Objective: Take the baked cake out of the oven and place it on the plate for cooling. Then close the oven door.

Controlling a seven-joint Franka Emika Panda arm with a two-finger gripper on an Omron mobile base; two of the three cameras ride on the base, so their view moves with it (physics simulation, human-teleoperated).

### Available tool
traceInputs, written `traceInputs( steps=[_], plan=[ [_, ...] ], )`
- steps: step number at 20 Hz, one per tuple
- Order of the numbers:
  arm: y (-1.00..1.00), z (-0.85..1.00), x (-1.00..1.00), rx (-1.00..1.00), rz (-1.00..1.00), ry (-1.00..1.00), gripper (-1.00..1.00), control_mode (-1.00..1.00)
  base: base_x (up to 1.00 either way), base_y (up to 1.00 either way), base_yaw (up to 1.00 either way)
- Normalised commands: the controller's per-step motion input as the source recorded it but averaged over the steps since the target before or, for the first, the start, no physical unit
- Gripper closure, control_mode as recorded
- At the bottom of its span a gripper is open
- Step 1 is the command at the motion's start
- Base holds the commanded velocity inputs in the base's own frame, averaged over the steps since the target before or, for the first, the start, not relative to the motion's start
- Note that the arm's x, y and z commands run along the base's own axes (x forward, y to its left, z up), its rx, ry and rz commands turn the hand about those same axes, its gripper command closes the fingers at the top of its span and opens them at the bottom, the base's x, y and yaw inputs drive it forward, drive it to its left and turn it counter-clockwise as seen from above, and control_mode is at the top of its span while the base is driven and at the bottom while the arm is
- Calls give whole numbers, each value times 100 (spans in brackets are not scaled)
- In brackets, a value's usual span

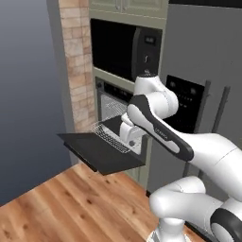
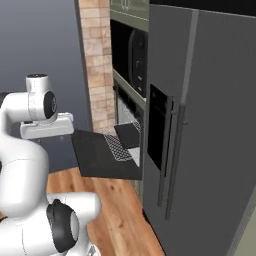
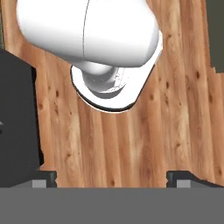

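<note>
While the oven door [image 1: 101,153] is seen let down flat in both base views, its black panel reaching out over the wooden floor [image 1: 71,203], the oven [image 1: 116,101] behind it is shown with its grey inside open and a wire rack [image 1: 111,137] drawn partly out over the door. From the left base view the rack is partly covered by the white arm, which is bent in front of the oven opening; from the right base view the rack and a dark square part beside it are seen clear of the arm, next to the tall grey refrigerator [image 2: 200,125]. A black microwave [image 1: 125,49] is set in the wall above the oven, beside a brick column [image 1: 78,66]. The baked cake cannot be made out on the rack or anywhere else. In the hand view the pincer [image 3: 111,177] is pointed down at the floor planks, its two dark fingertips [image 3: 46,177] spread wide apart with nothing between them, and the black edge of the door is seen at the left.
</note>
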Motion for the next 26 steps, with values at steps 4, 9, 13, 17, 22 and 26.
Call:
traceInputs(
  steps=[4, 9, 13, 17, 22, 26],
  plan=[
    [0, 0, 0, 0, 0, 0, -100, 100, 84, -21, 0],
    [0, 0, 0, 0, 0, 0, -100, 100, 59, -27, 3],
    [0, 0, 0, 0, 0, 0, -100, 100, 65, -12, 7],
    [0, 0, 0, 0, 0, 0, -100, 100, 56, 0, 13],
    [0, 0, 0, 0, 0, 0, -100, 100, 50, 0, 14],
    [0, 0, 0, 0, 0, 0, -100, 100, 41, 0, 5]
  ],
)
